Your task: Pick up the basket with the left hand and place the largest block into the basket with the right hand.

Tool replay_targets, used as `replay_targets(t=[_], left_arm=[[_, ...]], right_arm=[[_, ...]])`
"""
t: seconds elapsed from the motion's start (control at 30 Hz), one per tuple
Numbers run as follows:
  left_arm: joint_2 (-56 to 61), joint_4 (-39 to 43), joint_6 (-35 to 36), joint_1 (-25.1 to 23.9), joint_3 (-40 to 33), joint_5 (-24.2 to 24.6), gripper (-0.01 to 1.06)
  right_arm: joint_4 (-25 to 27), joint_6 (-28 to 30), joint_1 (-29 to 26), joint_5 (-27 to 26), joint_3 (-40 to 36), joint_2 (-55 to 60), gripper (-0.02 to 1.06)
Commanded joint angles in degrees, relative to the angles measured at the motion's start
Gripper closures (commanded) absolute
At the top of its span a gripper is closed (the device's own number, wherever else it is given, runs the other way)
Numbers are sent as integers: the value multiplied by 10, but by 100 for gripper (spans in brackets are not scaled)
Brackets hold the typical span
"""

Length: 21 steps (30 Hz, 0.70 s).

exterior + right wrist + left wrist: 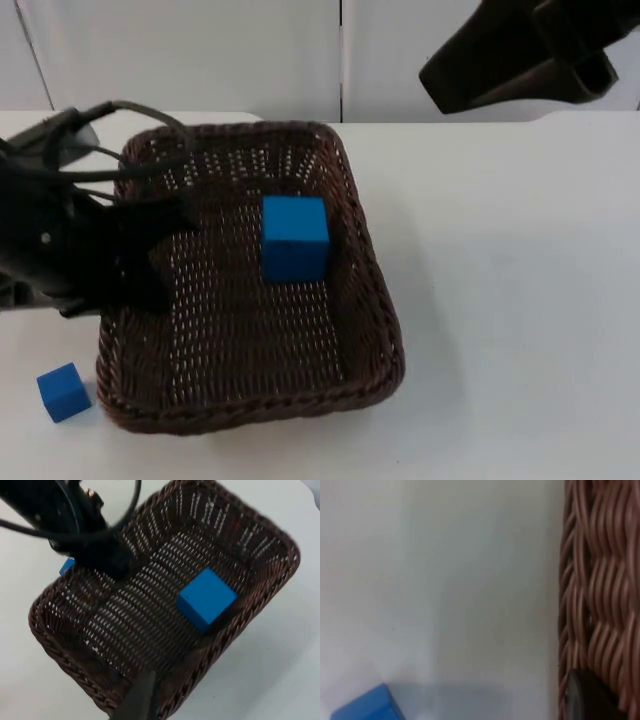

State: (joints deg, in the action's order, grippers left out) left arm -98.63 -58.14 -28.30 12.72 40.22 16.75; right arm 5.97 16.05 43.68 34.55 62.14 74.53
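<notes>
The brown woven basket [372,290] is held up off the white table [520,300], and the big blue block [295,238] already lies inside it, closer to the far right side than to the middle. The left gripper [135,255] is at the basket's left wall, reaching over the rim, and it looks clamped on that wall, though its tips are hard to see. The right gripper [455,85] hangs high at the far right, well apart from the block, and I cannot tell if its jaws are apart or together. A small blue block [64,391] lies on the table just outside the basket's near left corner. I think the job is nearly done: the big block is in, and the left arm is the one nearer the basket
</notes>
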Motion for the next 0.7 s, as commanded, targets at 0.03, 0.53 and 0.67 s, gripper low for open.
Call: replay_targets(t=[0.03, 0.53, 0.67], left_arm=[[-16, -31, -3, 13, 1, -20, 105], [-42, -179, -98, 23, 1, 7, 29], [-41, -180, -98, 23, 1, 18, 25]], right_arm=[[3, -3, -2, -1, 0, -6, 14], [3, -3, -2, 1, 0, -6, 14], [2, -3, -2, 1, 0, -6, 14]])
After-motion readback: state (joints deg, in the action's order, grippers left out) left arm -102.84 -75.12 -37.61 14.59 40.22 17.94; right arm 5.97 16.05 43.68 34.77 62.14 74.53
